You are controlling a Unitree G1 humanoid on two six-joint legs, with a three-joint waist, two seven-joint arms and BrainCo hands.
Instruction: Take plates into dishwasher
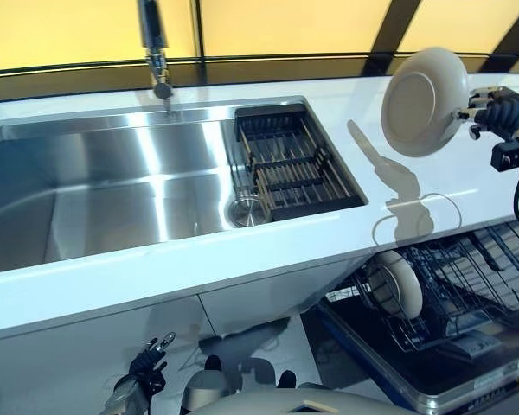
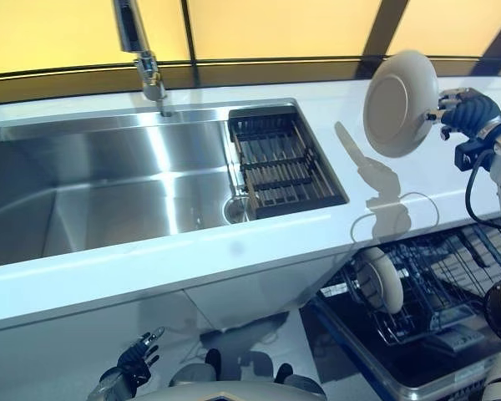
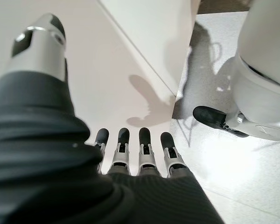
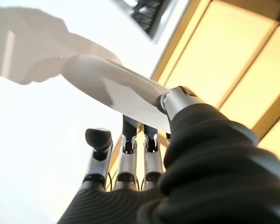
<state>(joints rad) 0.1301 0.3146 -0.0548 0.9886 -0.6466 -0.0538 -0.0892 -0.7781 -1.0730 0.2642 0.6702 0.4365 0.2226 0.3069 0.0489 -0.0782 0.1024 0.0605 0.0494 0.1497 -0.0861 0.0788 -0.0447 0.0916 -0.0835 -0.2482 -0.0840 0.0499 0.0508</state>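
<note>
My right hand [image 1: 495, 111] holds a white plate [image 1: 424, 101] by its rim, lifted on edge above the white counter [image 1: 432, 186] at the right. In the right wrist view the thumb and fingers [image 4: 130, 154] pinch the plate [image 4: 107, 91] between them. Below the counter the dishwasher's lower rack [image 1: 454, 290] is pulled out, with one white plate [image 1: 400, 284] standing in it. My left hand [image 1: 147, 367] hangs low in front of the cabinet, fingers straight and holding nothing [image 3: 130, 149].
A steel sink [image 1: 112, 186] with a tap [image 1: 156, 47] fills the left of the counter. A dark dish rack [image 1: 290, 164] sits in the sink's right end. White cabinet doors [image 1: 112, 337] stand below; the open dishwasher door [image 1: 415, 363] juts out at the lower right.
</note>
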